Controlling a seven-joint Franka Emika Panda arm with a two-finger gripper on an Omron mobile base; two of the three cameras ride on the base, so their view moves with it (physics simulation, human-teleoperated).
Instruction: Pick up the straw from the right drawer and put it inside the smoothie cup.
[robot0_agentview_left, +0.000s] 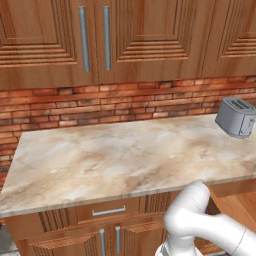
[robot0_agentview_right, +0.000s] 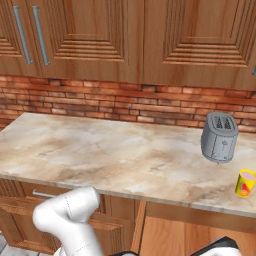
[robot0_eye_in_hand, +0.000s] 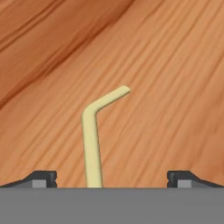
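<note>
In the hand view a pale yellow bent straw (robot0_eye_in_hand: 91, 140) lies flat on the reddish-brown wooden floor of the right drawer (robot0_eye_in_hand: 166, 65). My gripper (robot0_eye_in_hand: 112, 179) hovers just above it, open, with its two dark fingertips (robot0_eye_in_hand: 43, 178) wide on either side of the straw's long shaft and not touching it. The straw's short bent end points up and to the right. The yellow smoothie cup (robot0_agentview_right: 245, 183) stands on the counter's right end, near the front edge. The open drawer (robot0_agentview_left: 235, 200) shows below the counter edge at the right.
A grey toaster (robot0_agentview_right: 219, 136) sits on the marble counter (robot0_agentview_right: 100, 155) left of and behind the cup. Brick backsplash and wooden upper cabinets rise behind. Closed drawers and cabinet doors with metal handles (robot0_agentview_left: 108, 211) lie under the counter's left part.
</note>
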